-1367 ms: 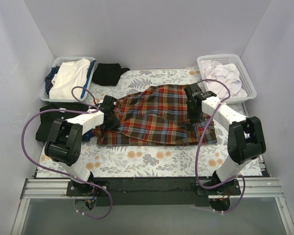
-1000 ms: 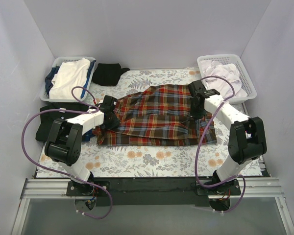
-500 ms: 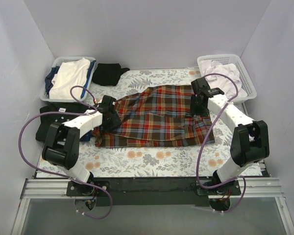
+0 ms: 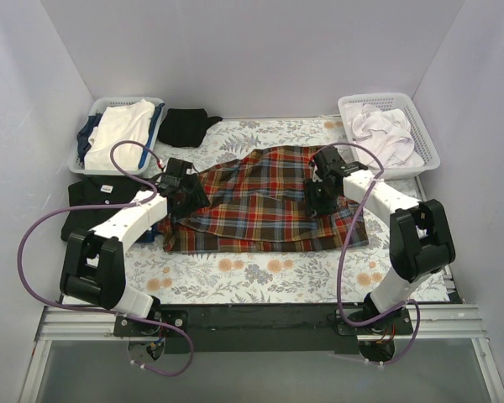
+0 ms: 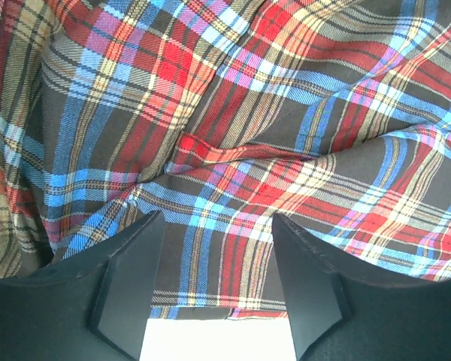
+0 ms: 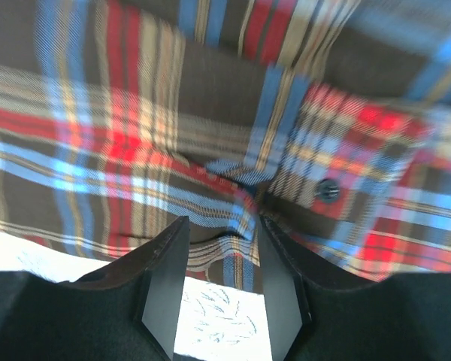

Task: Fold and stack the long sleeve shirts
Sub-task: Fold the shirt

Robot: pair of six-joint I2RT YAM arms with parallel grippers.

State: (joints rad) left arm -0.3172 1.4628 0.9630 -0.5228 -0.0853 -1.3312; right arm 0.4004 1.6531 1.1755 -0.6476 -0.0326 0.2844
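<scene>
A: Red-orange tartan plaid cloth shirt (image 4: 265,201)?
B: Lies mid-frame on floral table cover (image 4: 260,273).
A: Left gripper (image 5: 218,222)?
B: Spread, over shirt's left edge, pinching nothing.
A: Right gripper (image 6: 223,222)?
B: Spread too, right side of shirt.

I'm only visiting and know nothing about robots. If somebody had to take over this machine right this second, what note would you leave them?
Left gripper: open, holding nothing, low over the left side of the plaid shirt.
Right gripper: open, holding nothing, low over the same shirt's right side.
Black shirt: lying flat at the left edge of the table.
Done: the plaid shirt lies mid-table and looks partly folded, with cloth doubled over.
Left: probably finish folding the plaid shirt, then stack the shirts.
</scene>
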